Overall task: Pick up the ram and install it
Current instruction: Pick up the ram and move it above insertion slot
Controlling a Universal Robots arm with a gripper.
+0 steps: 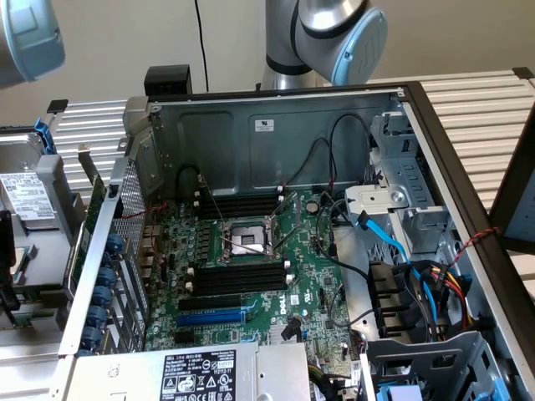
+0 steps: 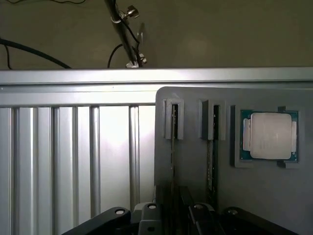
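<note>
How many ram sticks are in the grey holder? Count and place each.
2, edge-on in the grey holder: one ram stick in the slot farther from the processor, the other in the slot beside it. Lower ends are hidden.

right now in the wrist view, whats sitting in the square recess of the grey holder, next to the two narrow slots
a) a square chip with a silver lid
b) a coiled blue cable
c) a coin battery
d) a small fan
a: a square chip with a silver metal lid and green edges lies flat in the recess of the grey holder.
</note>
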